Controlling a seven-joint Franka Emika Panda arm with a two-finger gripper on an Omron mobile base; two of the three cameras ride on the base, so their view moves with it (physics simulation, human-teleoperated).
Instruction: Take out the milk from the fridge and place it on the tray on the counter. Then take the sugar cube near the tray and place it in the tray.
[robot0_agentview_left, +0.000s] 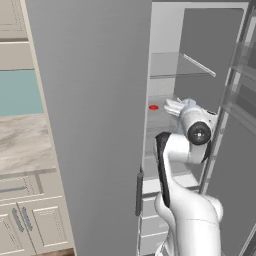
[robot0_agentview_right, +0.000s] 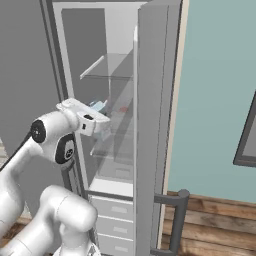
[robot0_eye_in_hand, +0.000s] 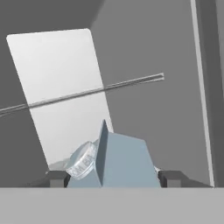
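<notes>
Bracketing milk (robot0_eye_in_hand: 124, 162), pincer (robot0_eye_in_hand: 114, 178) half-open

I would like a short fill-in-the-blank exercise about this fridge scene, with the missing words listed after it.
1. The tall grey fridge has its door ____.
2. The small carton of milk has a light ____ top.
3. The dark fingertips stand one on each ____ of the milk.
4. The gripper reaches ____ the fridge.

Missing words: open; blue; side; into

Arm (robot0_agentview_left: 172, 165) raised from the base, elbow bent, forearm stretched forward at mid height, wrist level. Gripper (robot0_eye_in_hand: 114, 175) pointing ahead, its 2 fingers (robot0_eye_in_hand: 57, 178) set wide apart, 1 at each side of a carton top.
</notes>
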